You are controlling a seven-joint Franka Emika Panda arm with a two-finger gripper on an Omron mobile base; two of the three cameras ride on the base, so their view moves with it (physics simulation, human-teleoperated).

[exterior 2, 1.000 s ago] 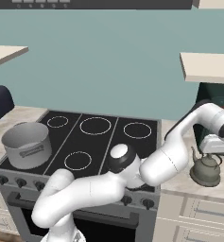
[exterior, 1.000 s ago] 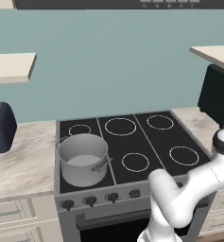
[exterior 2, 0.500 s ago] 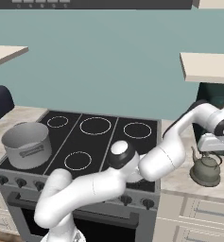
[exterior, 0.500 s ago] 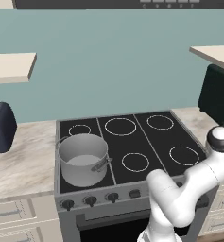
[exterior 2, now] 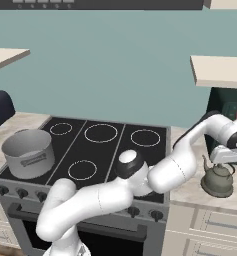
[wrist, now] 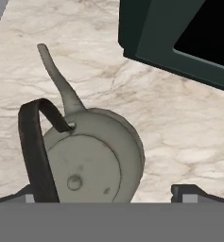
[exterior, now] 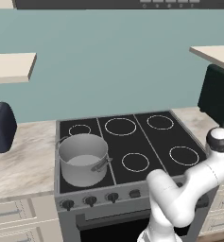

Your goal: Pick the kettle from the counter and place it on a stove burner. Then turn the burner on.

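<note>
One kettle [wrist: 92,158] is seen directly under the wide-apart end effector [wrist: 108,191] on the tabletop [wrist: 179,137] — free marble around it, one dark appliance [wrist: 179,38] beyond.

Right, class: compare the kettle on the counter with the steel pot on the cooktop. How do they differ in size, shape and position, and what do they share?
Size: the kettle is small and squat; the steel pot is much larger.
Shape: the kettle is rounded and closed, with a curved spout and an arched dark handle; the pot is an open straight-walled cylinder with side handles.
Position: the kettle stands on the counter right of the cooktop; the pot sits on the cooktop's front left.
Both are upright and metallic-looking.
</note>
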